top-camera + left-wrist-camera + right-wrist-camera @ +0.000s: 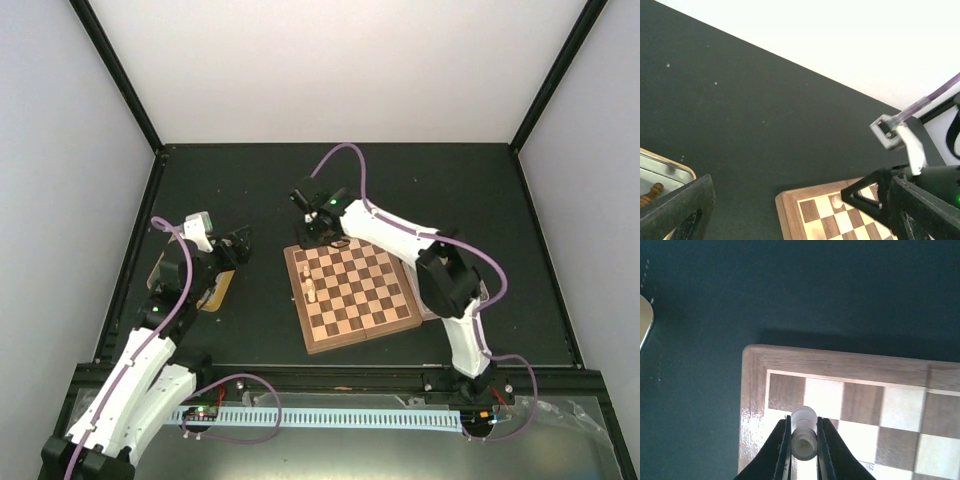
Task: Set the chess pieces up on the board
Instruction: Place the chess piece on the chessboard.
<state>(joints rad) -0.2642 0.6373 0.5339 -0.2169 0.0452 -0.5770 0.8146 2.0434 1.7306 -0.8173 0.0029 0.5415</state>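
The board lies mid-table, with a couple of pale chess pieces standing near its left edge. My right gripper hangs over the board's far left corner. In the right wrist view the gripper is shut on a pale tan piece, held above the squares beside the brown rim. My left gripper is open and empty, left of the board over bare mat. Its fingers stand wide apart. The held pale piece and the board corner show in the left wrist view.
A gold tin sits left of the board under my left arm; in the left wrist view the tin holds a dark brown piece. A clear tray edge shows right of the board. Black frame rails bound the mat.
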